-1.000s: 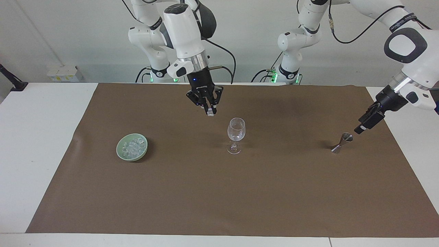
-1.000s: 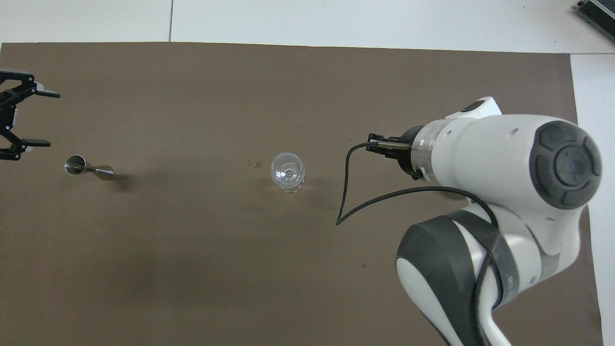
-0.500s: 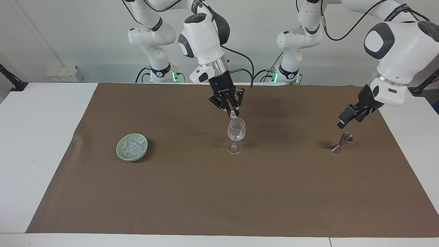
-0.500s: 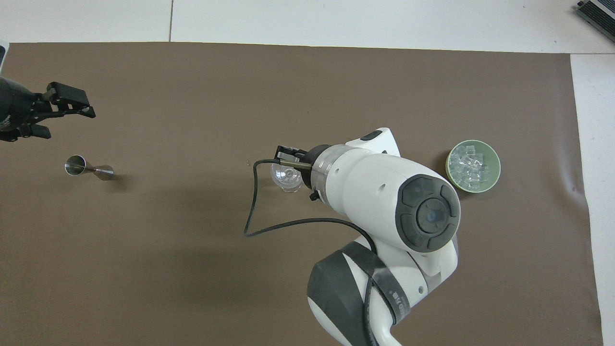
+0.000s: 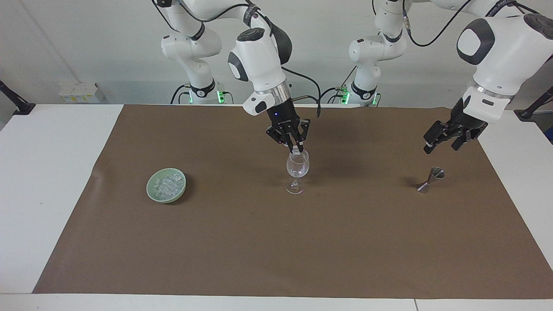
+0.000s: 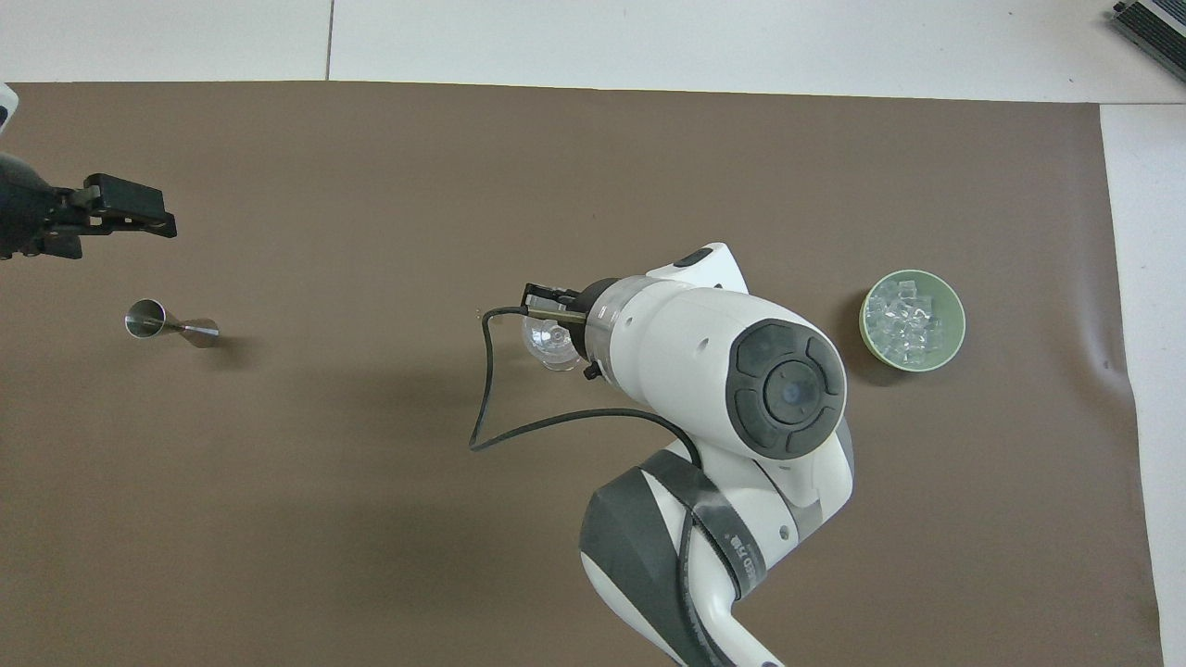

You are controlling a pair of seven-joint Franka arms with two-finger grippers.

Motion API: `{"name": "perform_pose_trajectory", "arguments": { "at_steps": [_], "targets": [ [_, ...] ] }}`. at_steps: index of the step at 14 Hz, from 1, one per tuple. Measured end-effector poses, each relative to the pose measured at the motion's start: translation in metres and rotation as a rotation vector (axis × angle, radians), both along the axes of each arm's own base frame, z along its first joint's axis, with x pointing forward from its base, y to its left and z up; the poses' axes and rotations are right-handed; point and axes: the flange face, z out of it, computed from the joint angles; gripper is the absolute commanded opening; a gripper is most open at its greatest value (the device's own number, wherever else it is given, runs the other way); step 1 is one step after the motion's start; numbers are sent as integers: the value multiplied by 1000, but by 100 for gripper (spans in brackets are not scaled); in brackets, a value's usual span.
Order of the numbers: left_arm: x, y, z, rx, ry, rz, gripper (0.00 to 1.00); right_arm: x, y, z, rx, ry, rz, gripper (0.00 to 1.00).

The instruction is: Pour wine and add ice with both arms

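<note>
Ice point(image 5: 167, 186): small clear to whitish chunks heaped in a pale green bowl point(image 5: 152, 192), which sits on the brown mat point(image 5: 276, 250) toward the right arm's end of the table point(image 5: 47, 172). Bowl seen from above with its rim whole and the chunks filling its middle; nothing touches it. One further chunk point(image 5: 295, 150): a pale piece pinched between the fingertips of the right gripper point(image 5: 295, 150), right at the mouth of the wine glass.

Wine glass point(image 5: 297, 170): clear, stemmed, upright on the mat near its middle, well apart from the bowl. In the overhead view the right arm's wrist covers part of the cup.

Right gripper: black, hanging from the right arm point(image 5: 259, 65), pointing steeply down with its tips at the glass's rim; fingertips drawn together on the chunk, outer links splayed to the sides. Whether the tips dip inside the cup or only reach its rim cannot be told.

Jigger point(image 5: 430, 179): small metal double cone, standing upright on the mat toward the left arm's end, well apart from the glass, with its wider cup raised. Untouched.

Left gripper point(image 5: 445, 140): black, carried by the left arm point(image 5: 497, 52), up in the air over the mat beside the jigger and clear of it; fingers spread apart, nothing between them.

Mat: brown sheet covering most of the white table, a slight wrinkle at its edge near the bowl
</note>
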Motion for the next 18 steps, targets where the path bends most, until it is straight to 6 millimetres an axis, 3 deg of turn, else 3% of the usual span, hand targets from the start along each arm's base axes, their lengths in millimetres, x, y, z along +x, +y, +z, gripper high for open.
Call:
{"name": "perform_pose_trajectory", "arguments": {
  "at_steps": [4, 6, 8, 9, 12, 18],
  "targets": [
    [-19, 0, 8, 24, 65, -38, 100, -2, 8, -8, 1, 4, 15, 30],
    [-27, 2, 7, 39, 97, -49, 100, -3, 10, -9, 1, 6, 17, 42],
    [-33, 7, 3, 49, 115, -76, 100, -2, 10, -11, 0, 9, 18, 47],
    [-35, 9, 2, 54, 121, -83, 100, -2, 10, -13, -1, 12, 18, 54],
    [-41, 11, 4, 62, 135, -92, 100, -2, 10, -14, -1, 13, 18, 100],
    [-45, 5, 6, 64, 153, -110, 100, 7, 2, -6, -14, -20, 11, 100]
  ]
}}
